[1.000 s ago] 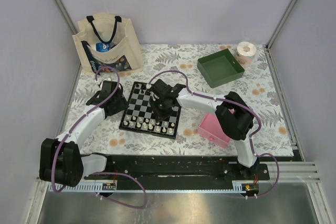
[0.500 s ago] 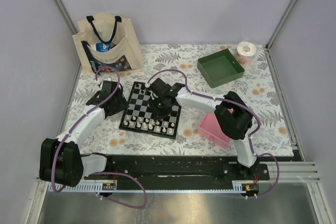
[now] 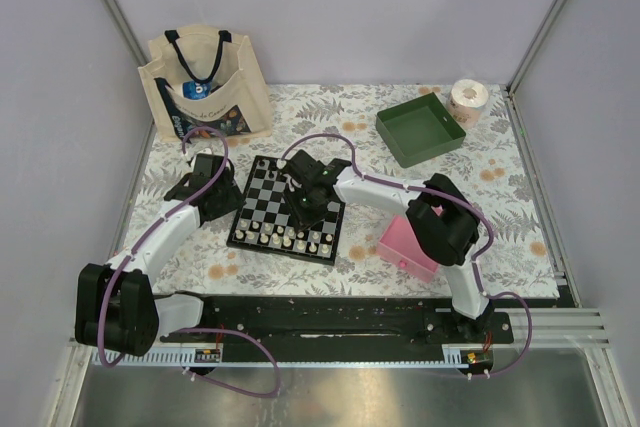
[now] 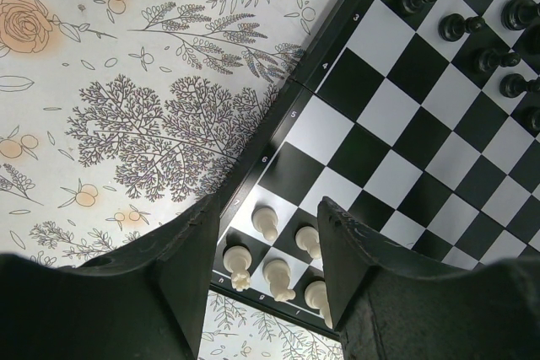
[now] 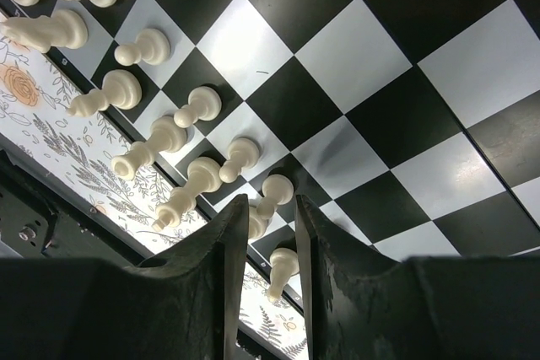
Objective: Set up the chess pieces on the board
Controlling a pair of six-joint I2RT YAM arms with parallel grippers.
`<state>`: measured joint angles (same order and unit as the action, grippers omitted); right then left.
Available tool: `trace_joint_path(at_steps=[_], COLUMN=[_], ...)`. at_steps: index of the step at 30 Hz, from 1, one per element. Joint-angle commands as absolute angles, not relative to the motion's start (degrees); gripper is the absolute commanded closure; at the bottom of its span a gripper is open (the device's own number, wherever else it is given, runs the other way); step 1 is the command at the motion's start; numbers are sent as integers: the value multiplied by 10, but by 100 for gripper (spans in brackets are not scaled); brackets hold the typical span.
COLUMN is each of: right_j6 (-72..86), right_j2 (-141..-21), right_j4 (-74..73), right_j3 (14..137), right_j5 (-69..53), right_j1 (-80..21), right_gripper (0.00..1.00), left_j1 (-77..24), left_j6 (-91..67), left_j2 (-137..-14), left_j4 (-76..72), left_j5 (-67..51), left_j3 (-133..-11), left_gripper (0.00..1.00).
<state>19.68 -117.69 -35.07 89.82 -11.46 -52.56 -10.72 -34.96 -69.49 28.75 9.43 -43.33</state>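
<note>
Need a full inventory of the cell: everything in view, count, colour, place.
board: one, black-and-white checkered, table centre
white chess pieces: many, exact count unclear, cream, board's near rows
black chess pieces: several, black, board's far side
tote bag: one, beige, far left
green tray: one, green, far right
paper roll: one, white, far right corner
pink box: one, pink, right of board
tablecloth: one, floral, under everything
left tool: open, at board's left edge
right tool: narrow gap, over white rows, grip unclear

Your checkered board (image 3: 262, 199) lies flat. Cream-white pieces (image 5: 196, 107) stand upright in two rows along its near edge, and black pieces (image 4: 462, 26) stand upright at the opposite end.
</note>
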Motion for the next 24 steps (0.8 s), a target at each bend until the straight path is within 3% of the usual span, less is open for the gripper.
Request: trace_joint_path(at_steps=[1,8,16,24], right_j6=[187,189,186,186], right_j2=[-1185,-1186,-1178,-1169], right_j4=[-355,-356,-357,-362], right_j3=[919,918,915,912], right_j5=[-113,-114,-113,-105], right_j1=[-532,-532,-532,-533], right_gripper=[63,66,80,80], left_j1=[-105,-105,-105,-105], left_j6=[-346,-347,-346,-345], left_j2=[-695,-693,-694,-696], left_j4=[269,270,271,270], left_j5=[92,95,94,91], left_j3=[-437,-438,-437,-439], left_gripper=[46,46,46,46])
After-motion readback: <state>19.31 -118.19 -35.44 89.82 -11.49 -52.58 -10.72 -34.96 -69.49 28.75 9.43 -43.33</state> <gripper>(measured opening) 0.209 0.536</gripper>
